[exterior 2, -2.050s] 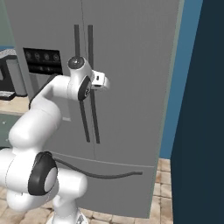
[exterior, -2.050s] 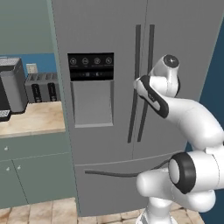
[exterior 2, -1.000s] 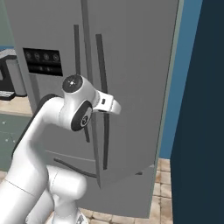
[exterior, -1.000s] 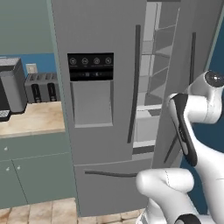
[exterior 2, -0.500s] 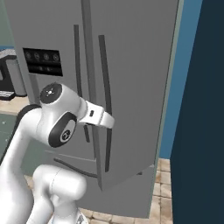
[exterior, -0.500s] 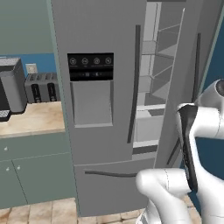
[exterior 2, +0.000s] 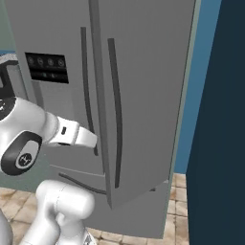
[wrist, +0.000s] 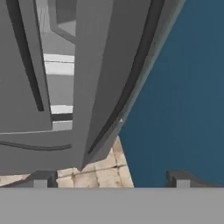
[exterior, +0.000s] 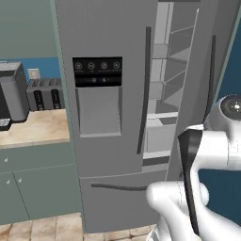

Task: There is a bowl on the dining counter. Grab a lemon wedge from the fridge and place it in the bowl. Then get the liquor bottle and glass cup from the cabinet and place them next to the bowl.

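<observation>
Now the fridge [exterior: 113,117] stands with its right door [exterior 2: 143,95] swung partly outward, so the left base view looks past the door's edge onto pale interior shelves [exterior: 164,113]. The left door is closed and carries the black dispenser panel [exterior: 97,72]. Each door bears a dark vertical handle, and a dark horizontal handle runs across the freezer drawer [exterior: 117,187] below.

In the hand view the gripper [wrist: 111,177] has its two dark fingertips [wrist: 41,178] standing far apart at the bottom of the picture, with nothing between them. The opened door rises ahead of the fingers and slightly to the left, its lower corner just above the gap between them; the door's handle [wrist: 131,74] runs diagonally up the door face, clear of both tips and untouched. Beyond the door lie a dark blue wall [wrist: 183,87] and beige floor tiles [wrist: 109,170].

Left of the fridge, the left base view shows a beige counter [exterior: 33,127] over grey-green cabinets, with a toaster [exterior: 44,93] and a grey appliance [exterior: 12,92] on it.
</observation>
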Available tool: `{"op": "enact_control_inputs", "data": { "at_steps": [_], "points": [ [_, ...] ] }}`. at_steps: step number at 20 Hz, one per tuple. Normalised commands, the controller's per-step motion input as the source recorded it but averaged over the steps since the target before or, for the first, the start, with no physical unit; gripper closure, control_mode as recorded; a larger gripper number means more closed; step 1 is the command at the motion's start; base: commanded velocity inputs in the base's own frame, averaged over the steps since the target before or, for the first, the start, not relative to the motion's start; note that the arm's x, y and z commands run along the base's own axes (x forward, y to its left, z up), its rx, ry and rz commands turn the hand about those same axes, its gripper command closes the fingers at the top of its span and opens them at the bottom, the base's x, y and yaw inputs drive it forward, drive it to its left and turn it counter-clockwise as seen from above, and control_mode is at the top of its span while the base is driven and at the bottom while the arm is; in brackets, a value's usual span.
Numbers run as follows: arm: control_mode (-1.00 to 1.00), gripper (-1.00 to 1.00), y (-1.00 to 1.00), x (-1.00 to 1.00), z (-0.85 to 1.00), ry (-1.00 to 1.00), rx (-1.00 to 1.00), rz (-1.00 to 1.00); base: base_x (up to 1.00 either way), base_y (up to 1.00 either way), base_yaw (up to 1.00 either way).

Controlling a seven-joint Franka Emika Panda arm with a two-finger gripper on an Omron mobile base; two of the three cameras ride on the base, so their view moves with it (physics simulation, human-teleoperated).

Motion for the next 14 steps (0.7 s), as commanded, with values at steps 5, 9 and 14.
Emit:
{"op": "enact_control_inputs", "data": {
  "at_steps": [5,9,14],
  "points": [
    [-1.00,-1.00,0.76,0.31,0.20,0.08,-0.16,0.00,0.00,0.00,0.00],
    [-1.00,-1.00,0.62,0.42,0.24,0.06,-0.15,0.00,0.00,0.00,0.00],
    [-1.00,-1.00,0.12,0.37,0.10,0.00,-0.14,0.00,0.00,0.00,0.00]
  ]
}}
